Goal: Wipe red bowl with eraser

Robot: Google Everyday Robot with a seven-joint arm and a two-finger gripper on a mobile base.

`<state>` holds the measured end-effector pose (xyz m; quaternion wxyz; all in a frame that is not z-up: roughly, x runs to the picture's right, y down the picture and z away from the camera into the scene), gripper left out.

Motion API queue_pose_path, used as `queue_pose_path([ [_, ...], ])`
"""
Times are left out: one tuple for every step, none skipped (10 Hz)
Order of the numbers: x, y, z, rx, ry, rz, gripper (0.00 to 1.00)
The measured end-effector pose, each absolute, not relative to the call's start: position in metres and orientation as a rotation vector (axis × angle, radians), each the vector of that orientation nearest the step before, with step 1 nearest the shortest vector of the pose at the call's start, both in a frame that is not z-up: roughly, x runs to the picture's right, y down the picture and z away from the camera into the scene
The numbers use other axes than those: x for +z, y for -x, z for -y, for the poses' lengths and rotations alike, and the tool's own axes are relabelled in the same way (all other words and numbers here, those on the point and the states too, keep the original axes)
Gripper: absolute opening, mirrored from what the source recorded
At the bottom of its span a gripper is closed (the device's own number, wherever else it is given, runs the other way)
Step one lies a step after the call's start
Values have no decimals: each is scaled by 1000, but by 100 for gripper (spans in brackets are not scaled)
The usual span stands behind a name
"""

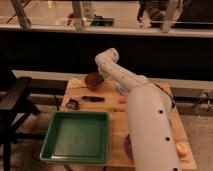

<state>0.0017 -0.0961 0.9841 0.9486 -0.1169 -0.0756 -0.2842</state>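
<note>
1. Here, the white arm (145,120) rises from the lower right, crosses over the right half of the wooden tabletop (114,107), bends at an elbow near the far edge and turns down to the left.
2. The claw (96,75) sits at the end of that last bend, right at the top rim of the red bowl (93,80); it shows only as a dark shape against the bowl.
3. The claw is closed, but it cannot be told whether it has hold of anything.
4. The eraser cannot be made out; nothing at the claw can be told apart from the dark of the bowl's inside.
5. The red bowl stands upright near the far edge of the tabletop, left of its middle, just under the arm's elbow.
6. A long dark-handled tool (93,98) lies flat nearer the camera than the bowl, apart from it.
7. A small black-and-grey lump (73,104) lies just left of the tool, close to the left edge of the tabletop.
8. A green tray (56,134) fills the near left corner, its far rim close to the lump and the tool.
9. A dark maroon disc (127,145) shows between the tray and the arm, partly covered by the arm.
10. A small orange round object (182,149) lies at the near right corner, well apart from the bowl.
11. A black chair (15,100) stands left of the tabletop.
</note>
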Motion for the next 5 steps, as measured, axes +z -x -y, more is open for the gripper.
queue_pose_path([
  [984, -2, 99, -576, 233, 151, 2],
  [984, -5, 106, -572, 227, 141, 2],
  [986, -5, 113, -577, 222, 132, 2],
  [988, -3, 120, -583, 217, 126, 2],
  [993, -3, 127, -586, 216, 119, 2],
])
